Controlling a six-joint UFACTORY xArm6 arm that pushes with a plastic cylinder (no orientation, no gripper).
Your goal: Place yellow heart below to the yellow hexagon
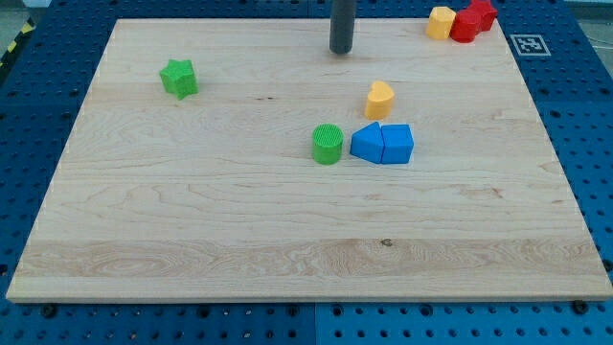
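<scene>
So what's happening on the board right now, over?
My tip at top centre, touching nothing. Yellow heart block mid-board, unmoved. Yellow hexagon block top right beside red block. Path clear.

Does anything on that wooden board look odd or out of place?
Nothing is damaged or spilled. Nor is the red block out of place: beside the yellow hexagon, it rests near the board's top edge.

Tabletop (pixel 192 220): pale wood, visible grain, smooth matt finish. Green cylinder (pixel 328 144): ribbed top, plastic-looking. Yellow heart (pixel 380 99) and blue blocks (pixel 382 144): smooth, matt. Rod (pixel 342 24): dark, dull. Surrounding base (pixel 584 144): blue perforated panel.
</scene>
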